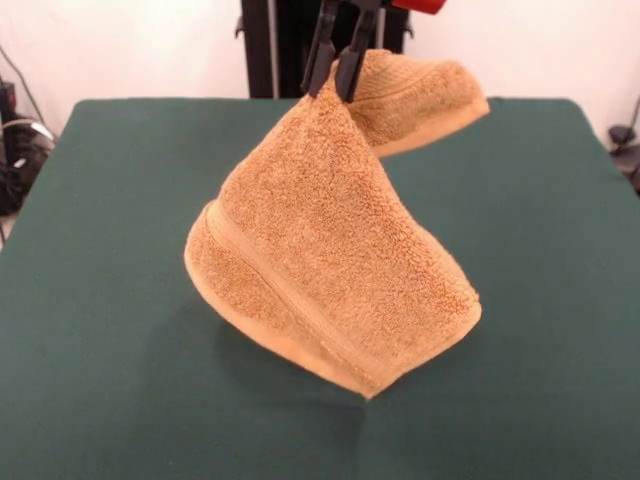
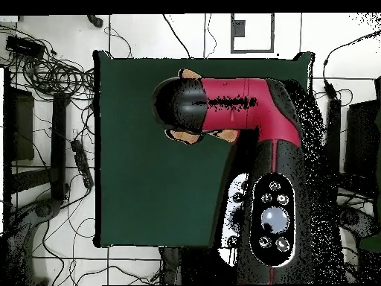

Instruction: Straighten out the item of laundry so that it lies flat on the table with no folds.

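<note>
Orange-tan terry hangs in the air over the middle of the table point(image 1: 110, 300): the towel point(image 1: 330, 260) is pinched at its top by the gripper point(image 1: 335, 75), whose two dark fingers point(image 1: 322, 60) stand close together with a bunch of cloth between them. From that pinch the cloth falls forward and down in a rough cone. Its lower hemmed edge curls around the near side, with a woven band running just above the hem, and the lowest corner points toward the near edge of the table; whether that corner touches the green surface or hangs just clear of it I cannot tell. A second flap of towel sticks out to the right behind the fingers, toward the far side.

From above, the arm point(image 2: 238, 100) covers nearly all of the towel; only small tan bits show at the edges of the black wrist.

As for progress, I judge the job barely begun in terms of result. The towel is lifted and draped, folded over on itself, with none of it spread flat. Left to do: lay it down, draw it out and remove the folds.
</note>
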Robot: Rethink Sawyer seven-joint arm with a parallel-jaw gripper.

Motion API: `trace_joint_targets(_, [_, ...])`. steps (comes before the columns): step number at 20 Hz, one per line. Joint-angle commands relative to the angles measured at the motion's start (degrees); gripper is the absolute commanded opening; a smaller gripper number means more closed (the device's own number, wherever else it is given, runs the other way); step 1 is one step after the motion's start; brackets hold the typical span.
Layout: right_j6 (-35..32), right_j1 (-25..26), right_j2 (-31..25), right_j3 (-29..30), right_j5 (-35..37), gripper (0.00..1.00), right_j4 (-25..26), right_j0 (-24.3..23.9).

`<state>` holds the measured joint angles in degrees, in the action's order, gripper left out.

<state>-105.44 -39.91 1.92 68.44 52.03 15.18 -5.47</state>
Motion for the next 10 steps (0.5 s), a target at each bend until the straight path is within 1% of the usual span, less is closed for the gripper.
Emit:
trace_joint_targets(1, [-8.25, -0.46, -2.98, 6.29, -1.91, 0.00, -3.06, 1.75])
trace_joint_targets(3, [-9.25, -0.14, -3.90, 11.49, -8.46, 0.00, -4.01, 0.20])
trace_joint_targets(5, [-7.18, 0.46, -5.70, 14.04, -14.51, 0.00, -3.86, -1.74])
trace_joint_targets(10, [-5.99, 0.95, -6.51, 15.89, -18.90, 0.00, -4.39, -3.11])
